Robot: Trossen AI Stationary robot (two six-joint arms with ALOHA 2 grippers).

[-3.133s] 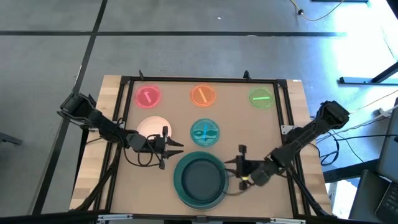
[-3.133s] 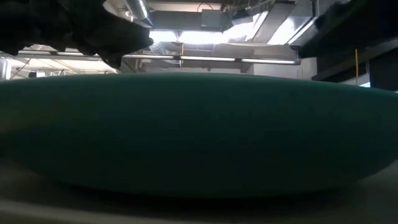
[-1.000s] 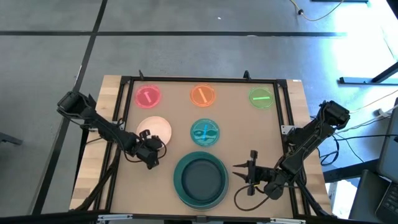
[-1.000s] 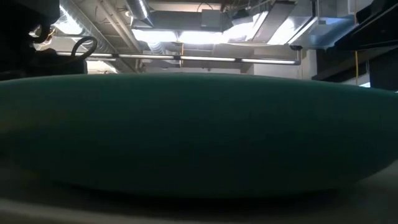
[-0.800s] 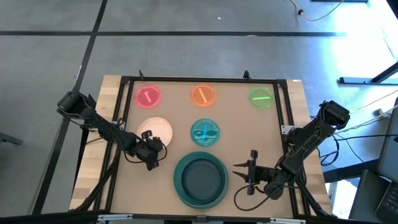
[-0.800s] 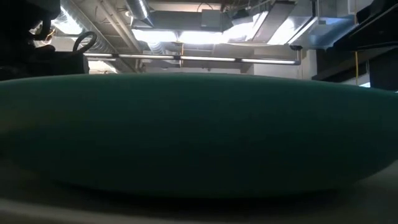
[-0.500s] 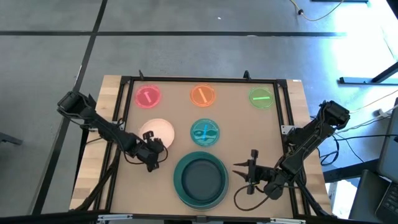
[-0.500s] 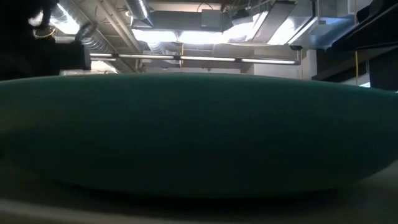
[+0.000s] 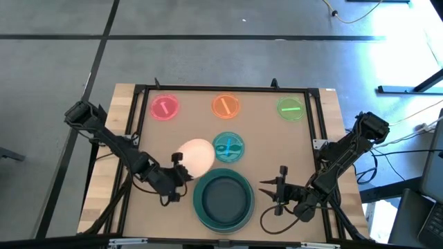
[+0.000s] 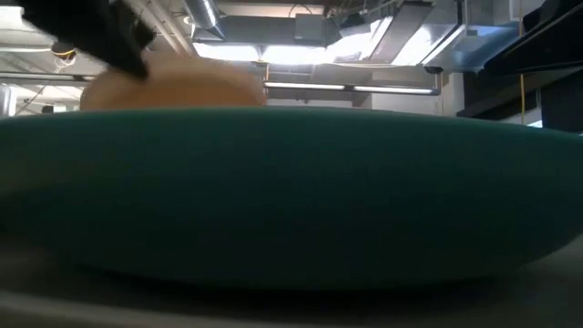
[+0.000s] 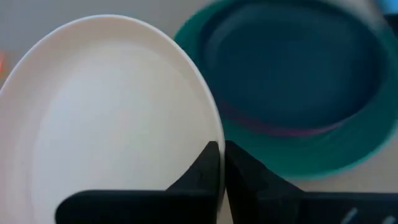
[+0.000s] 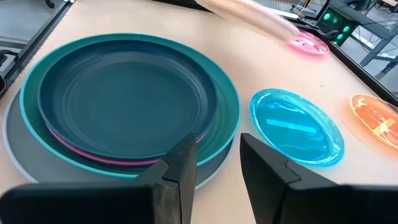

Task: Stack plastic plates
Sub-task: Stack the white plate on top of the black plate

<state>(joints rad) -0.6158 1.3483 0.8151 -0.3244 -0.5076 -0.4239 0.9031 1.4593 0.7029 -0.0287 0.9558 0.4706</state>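
My left gripper [image 9: 178,171] is shut on the pale pink plate [image 9: 196,155], which it holds just left of and beyond the stack [image 9: 223,200]. The stack has a grey plate [image 12: 12,137] at the bottom, then teal [image 12: 224,112], magenta [image 12: 81,146] and a dark one [image 12: 124,93]. The pale pink plate also shows in the low view [image 10: 173,89] above the teal rim [image 10: 291,182]. My right gripper [image 9: 278,194] is open and empty to the right of the stack; its own wrist view [image 12: 217,165] shows its fingers apart. My left gripper pinches the pale pink plate's rim [image 11: 214,134] between its two fingers [image 11: 202,171], at the edge nearest the stack. The fingers come from the table's near left side. The plate is lifted clear of the table and reaches away from the fingers toward the far right.
The clear blue plate [image 9: 228,147] lies just beyond the stack. The small pink [image 9: 164,107], orange [image 9: 225,106] and green [image 9: 291,109] plates lie in a row along the far side. A dark frame [image 9: 315,124] borders the tabletop.
My left gripper has taken the pale pink plate up off the table and carried it toward the table's right edge and a little nearer, up to the stack. The plate is now lifted clear. My right gripper has kept still.
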